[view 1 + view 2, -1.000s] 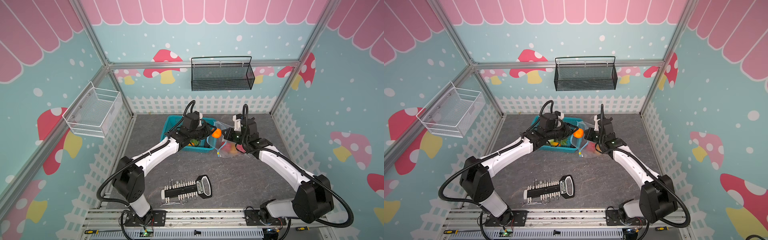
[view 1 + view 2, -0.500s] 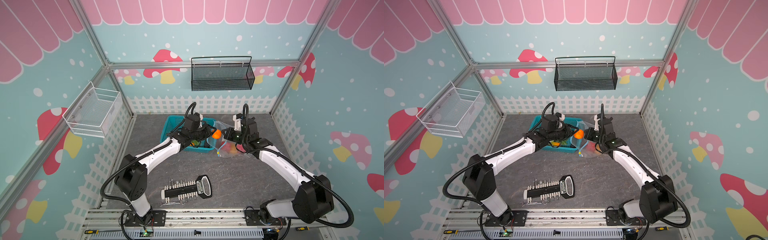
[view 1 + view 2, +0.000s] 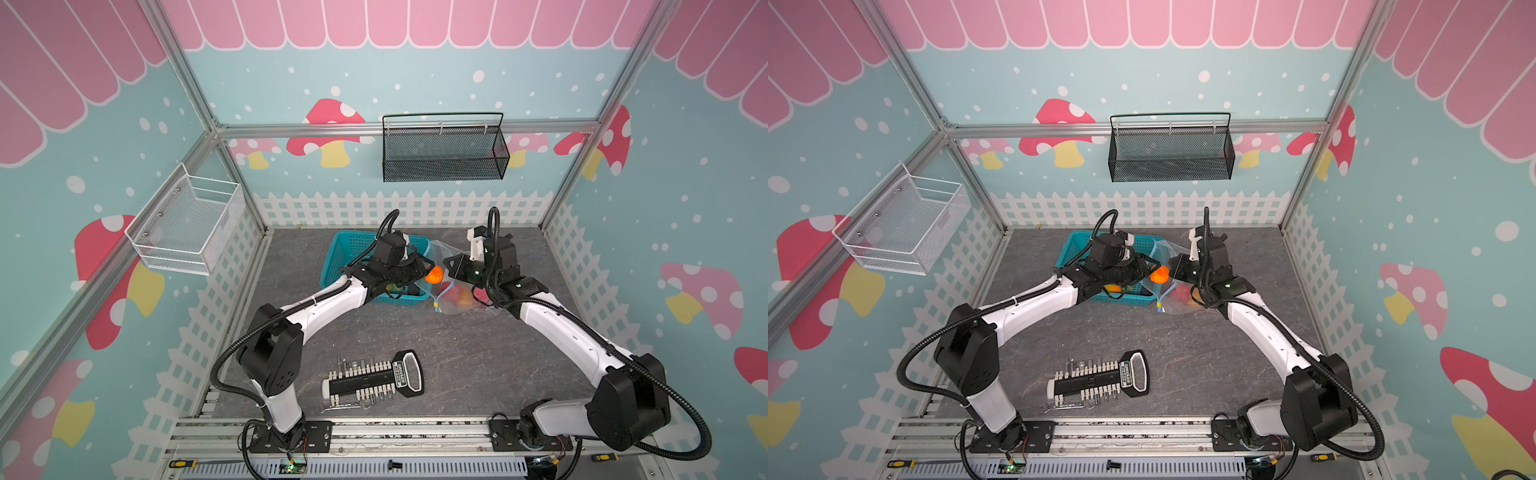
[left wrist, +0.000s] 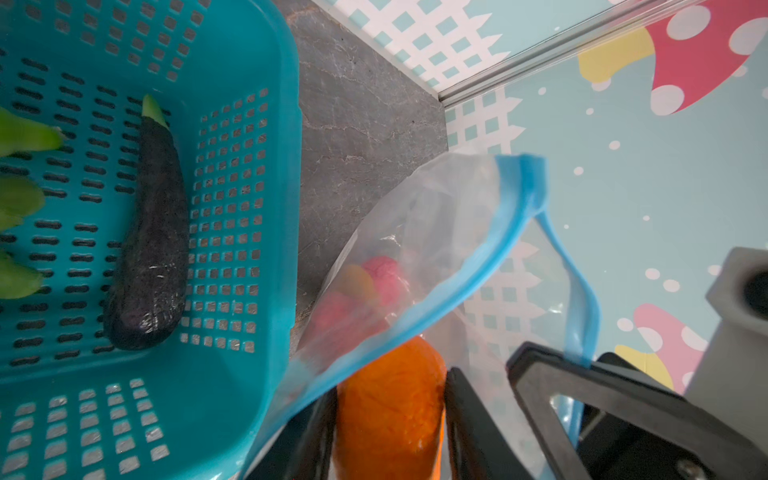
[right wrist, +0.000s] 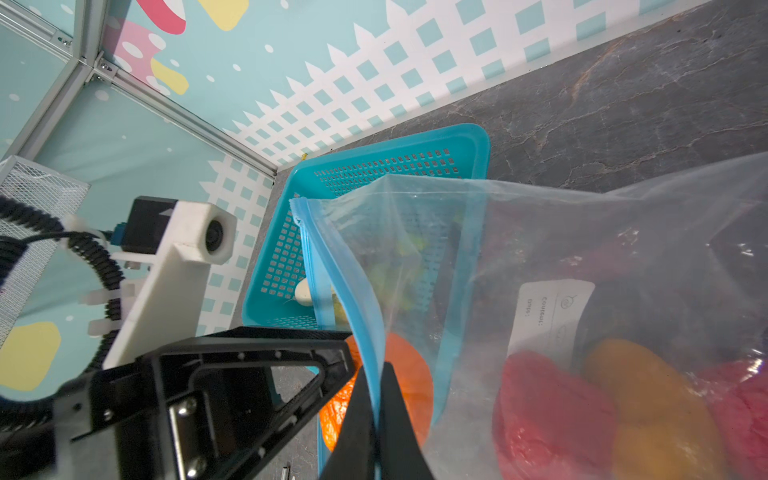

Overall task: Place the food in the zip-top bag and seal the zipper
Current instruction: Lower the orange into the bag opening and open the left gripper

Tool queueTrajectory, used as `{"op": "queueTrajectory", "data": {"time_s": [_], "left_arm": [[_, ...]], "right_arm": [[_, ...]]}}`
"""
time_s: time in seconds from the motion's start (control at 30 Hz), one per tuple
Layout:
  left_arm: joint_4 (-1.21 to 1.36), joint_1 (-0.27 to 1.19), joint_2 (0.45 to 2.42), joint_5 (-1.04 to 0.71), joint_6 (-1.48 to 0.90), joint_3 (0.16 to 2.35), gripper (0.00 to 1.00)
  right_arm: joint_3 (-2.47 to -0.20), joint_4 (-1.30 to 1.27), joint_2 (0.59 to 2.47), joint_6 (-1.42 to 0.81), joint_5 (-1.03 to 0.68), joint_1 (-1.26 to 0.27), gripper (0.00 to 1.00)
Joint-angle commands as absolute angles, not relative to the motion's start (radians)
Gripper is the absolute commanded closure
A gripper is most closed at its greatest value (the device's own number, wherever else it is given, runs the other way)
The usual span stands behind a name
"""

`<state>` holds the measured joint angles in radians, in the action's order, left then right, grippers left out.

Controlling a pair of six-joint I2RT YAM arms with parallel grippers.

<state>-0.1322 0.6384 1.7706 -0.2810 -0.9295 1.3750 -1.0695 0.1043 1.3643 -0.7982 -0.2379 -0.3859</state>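
in both top views the left gripper [image 3: 428, 271] reaches across the teal basket [image 3: 341, 249] and holds an orange toy fruit [image 3: 435, 274] at the raised mouth of the zip-top bag [image 3: 459, 297]. the bag rests on the grey table [image 3: 457, 353] just beside the basket. the right gripper [image 3: 449, 266] pinches the bag's upper edge, and a bit set [image 3: 374, 378] lies well apart near the front. in the left wrist view the orange toy fruit [image 4: 390, 411] sits between the two fingers [image 4: 465, 424], touching both, below the light-blue zipper [image 4: 469, 266], which gapes open. a toy eggplant [image 4: 151, 237] and green pieces [image 4: 18, 137] lie in the basket [image 4: 249, 374]. in the right wrist view the right gripper [image 5: 376, 395] has its jaws closed tight on the zipper [image 5: 357, 299]. a red piece [image 5: 548, 411] and a yellow piece [image 5: 648, 386] show through the bag [image 5: 602, 232] beside its white label [image 5: 548, 316].
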Motion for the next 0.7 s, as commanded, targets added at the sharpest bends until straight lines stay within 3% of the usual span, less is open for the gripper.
{"op": "queueTrajectory", "data": {"time_s": [0.0, 0.23, 0.67], "left_arm": [[-0.141, 0.645, 1.787, -0.269, -0.910, 1.411, 0.55], [-0.153, 0.646, 1.786, -0.266, -0.900, 1.411, 0.41], [-0.221, 0.600, 1.679, -0.250, -0.785, 1.326, 0.45]], "right_arm": [[-1.095, 0.091, 1.338, -0.807, -0.245, -0.383, 1.00], [-1.095, 0.092, 1.338, -0.805, -0.239, -0.384, 1.00], [-1.095, 0.107, 1.334, -0.786, -0.221, -0.383, 1.00]]}}
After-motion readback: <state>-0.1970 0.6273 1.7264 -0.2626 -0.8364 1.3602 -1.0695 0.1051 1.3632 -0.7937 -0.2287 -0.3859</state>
